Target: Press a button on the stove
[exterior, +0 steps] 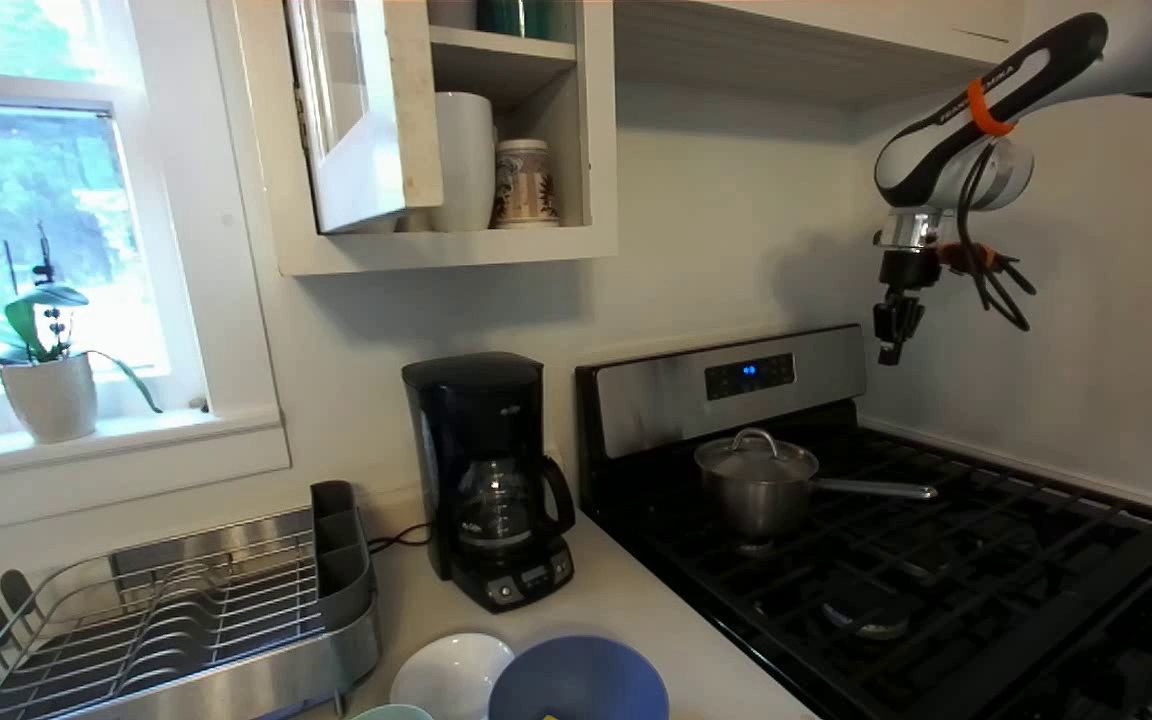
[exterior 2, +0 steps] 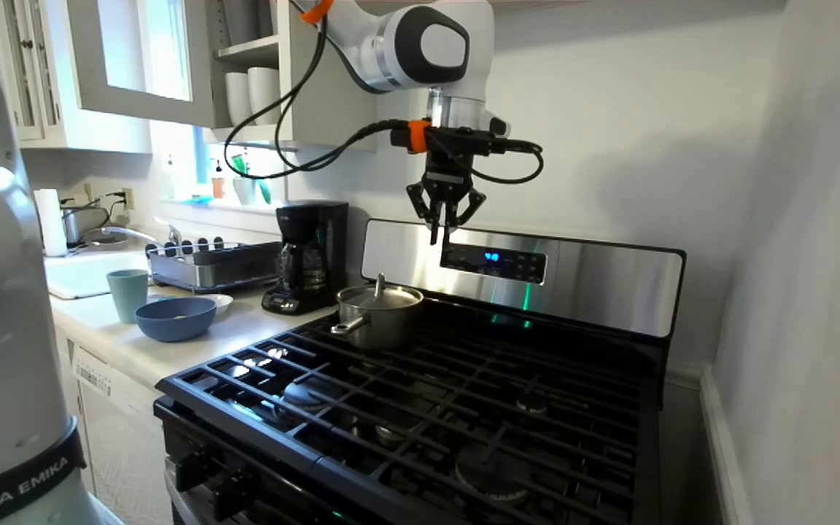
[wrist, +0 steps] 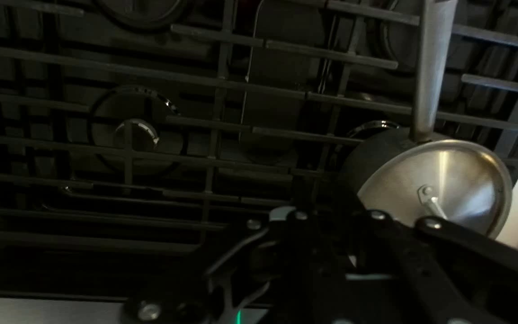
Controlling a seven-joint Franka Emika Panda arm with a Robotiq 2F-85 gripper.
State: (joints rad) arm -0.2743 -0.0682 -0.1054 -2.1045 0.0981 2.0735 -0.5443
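Note:
The stove is a steel and black gas range; its black top with grates shows in both exterior views [exterior: 996, 560] [exterior 2: 493, 408] and in the wrist view [wrist: 151, 130]. Its raised steel back panel [exterior 2: 609, 284] carries a small blue-lit display [exterior 2: 494, 259], also seen in an exterior view [exterior: 749, 374]. My gripper points down, high above the stove, in both exterior views [exterior: 889, 350] [exterior 2: 440, 235] and the wrist view [wrist: 324, 189]. Its fingers are close together with a narrow gap and nothing between. In an exterior view the fingertips overlap the panel beside the display's left edge; depth is unclear.
A lidded steel pot [exterior 2: 380, 317] stands on the back burner nearest the counter, its handle pointing forward; the wrist view shows it [wrist: 439, 189] beside the gripper. A black coffee maker [exterior: 481, 480], a blue bowl [exterior: 581, 685] and a dish rack [exterior: 156, 620] stand on the counter.

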